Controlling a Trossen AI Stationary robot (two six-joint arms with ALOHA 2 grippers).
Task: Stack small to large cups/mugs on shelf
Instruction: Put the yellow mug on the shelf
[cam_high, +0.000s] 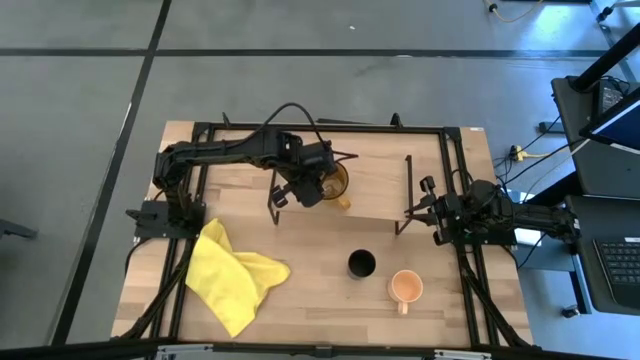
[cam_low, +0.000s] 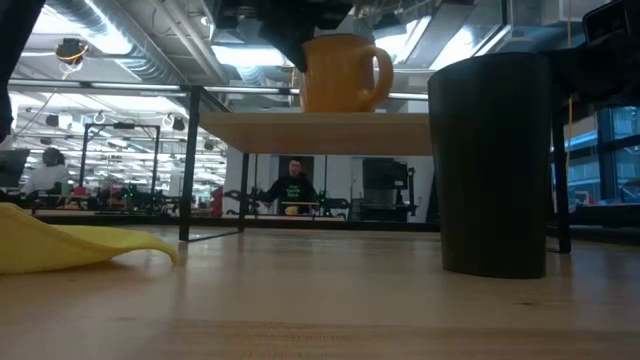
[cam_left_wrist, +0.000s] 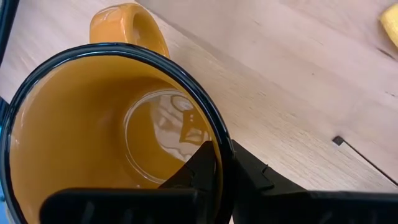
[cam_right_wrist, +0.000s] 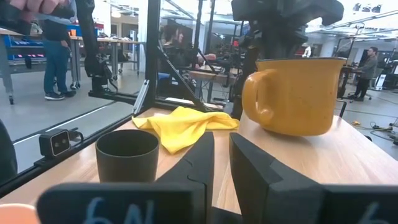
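The amber handled mug (cam_high: 336, 181) stands on its base on the light-wood shelf (cam_high: 378, 196), at the shelf's left part; it also shows in the low view (cam_low: 340, 72) and the right wrist view (cam_right_wrist: 300, 93). My left gripper (cam_high: 316, 188) is shut on its rim. The small black cup (cam_high: 361, 263) and the peach-orange mug (cam_high: 405, 287) stand upright on the tabletop in front of the shelf. My right gripper (cam_high: 433, 213) is slightly open and empty at the shelf's right end. My left gripper holds the amber mug by its rim wall (cam_left_wrist: 219, 146), on the side away from the handle (cam_left_wrist: 127, 25). One finger (cam_left_wrist: 198, 169) is inside the mug and one (cam_left_wrist: 250, 174) outside. The fingers come from above, pointing down. The mug stands upright on the shelf (cam_left_wrist: 292, 87).
A crumpled yellow cloth (cam_high: 236, 275) lies on the tabletop at the front left. The shelf's thin dark legs (cam_high: 272, 205) stand at its corners. People and furniture show in the room beyond the table.
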